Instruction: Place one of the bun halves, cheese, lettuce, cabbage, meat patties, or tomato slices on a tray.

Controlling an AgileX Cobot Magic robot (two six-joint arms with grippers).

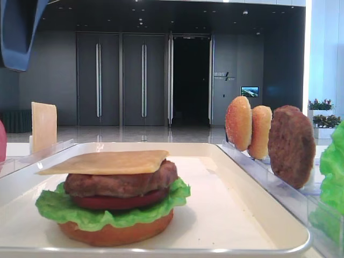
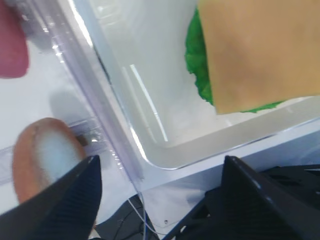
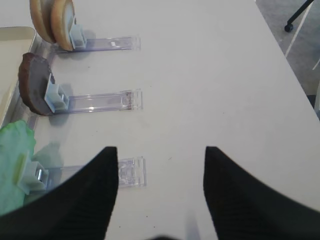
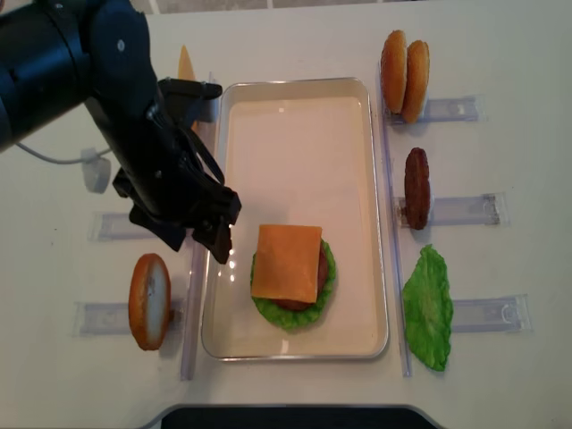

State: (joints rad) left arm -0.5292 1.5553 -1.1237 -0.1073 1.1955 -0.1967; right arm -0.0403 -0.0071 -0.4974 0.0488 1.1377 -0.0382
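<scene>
On the white tray stands a stack: a bun half at the bottom, then lettuce, a tomato slice and a meat patty. A square of cheese lies flat on top. My left gripper hangs open beside the tray's left rim, apart from the cheese, with nothing between its fingers. In the left wrist view the left gripper spans the tray's corner, and the cheese sits up right. My right gripper is open over bare table.
Clear racks flank the tray. On the right stand two bun halves, a meat patty and a lettuce leaf. On the left are a bun half, a standing cheese slice and a red slice.
</scene>
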